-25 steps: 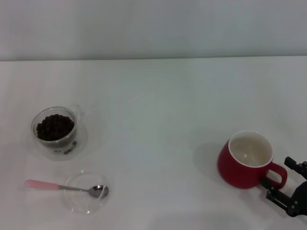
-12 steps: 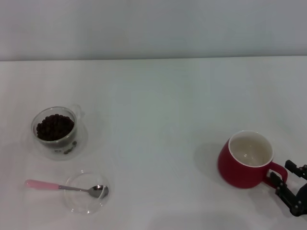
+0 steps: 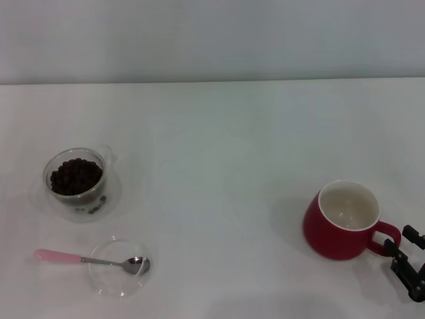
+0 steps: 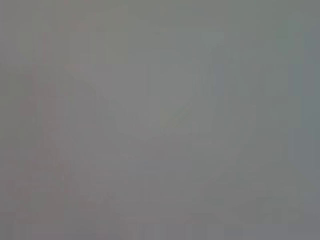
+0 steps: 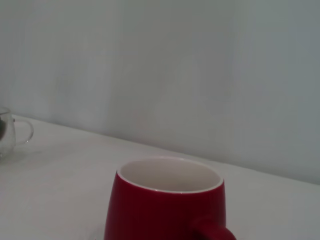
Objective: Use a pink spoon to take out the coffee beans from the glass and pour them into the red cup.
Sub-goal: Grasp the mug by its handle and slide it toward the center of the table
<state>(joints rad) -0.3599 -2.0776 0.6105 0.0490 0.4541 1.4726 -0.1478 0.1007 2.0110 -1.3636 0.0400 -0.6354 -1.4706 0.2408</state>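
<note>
The red cup stands at the right of the white table, white inside and empty, handle pointing right; the right wrist view shows it close up. My right gripper is low at the right edge, just right of the handle, its two fingers apart and holding nothing. The glass with the coffee beans stands at the left; its handle also shows in the right wrist view. The pink spoon lies in front of the glass, bowl resting in a dish. My left gripper is out of view.
A shallow clear glass dish sits at the front left under the spoon's bowl. The white table ends at a pale wall behind. The left wrist view shows only plain grey.
My right gripper has partly closed at the red cup's handle. The cup has shifted slightly to the right.
</note>
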